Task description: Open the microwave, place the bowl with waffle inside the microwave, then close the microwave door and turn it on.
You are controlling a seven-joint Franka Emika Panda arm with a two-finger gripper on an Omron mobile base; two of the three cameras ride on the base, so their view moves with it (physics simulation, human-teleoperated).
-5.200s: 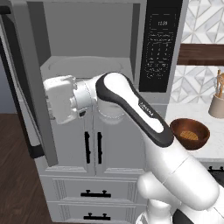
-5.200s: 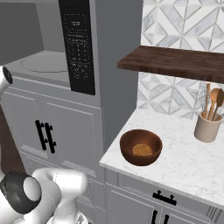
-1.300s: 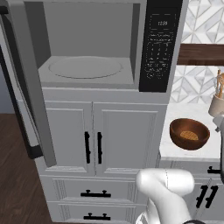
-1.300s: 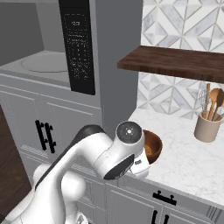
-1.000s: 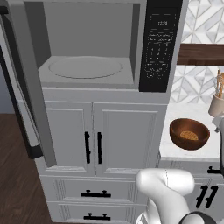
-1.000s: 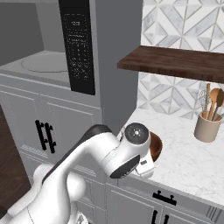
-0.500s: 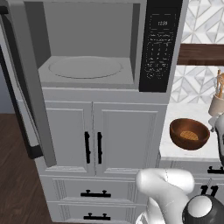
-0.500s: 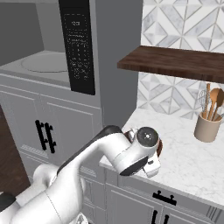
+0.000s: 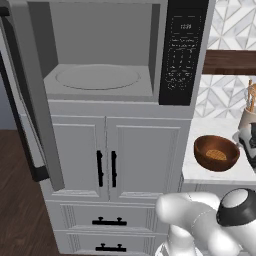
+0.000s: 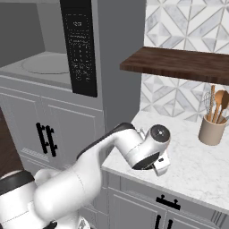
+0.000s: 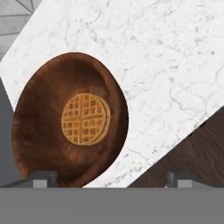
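Done: grey microwave door (image 9: 30, 100) stands open.
Left: round reddish-brown wooden bowl with waffle (image 11: 70, 120) awaits pickup on right counter.
Claw: gripper (image 11: 109, 177) spread wide, empty.

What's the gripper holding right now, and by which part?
Nothing. The gripper is open above the bowl with waffle, which sits free on the marble counter; one of the fingers is over the near rim, the other outside it.
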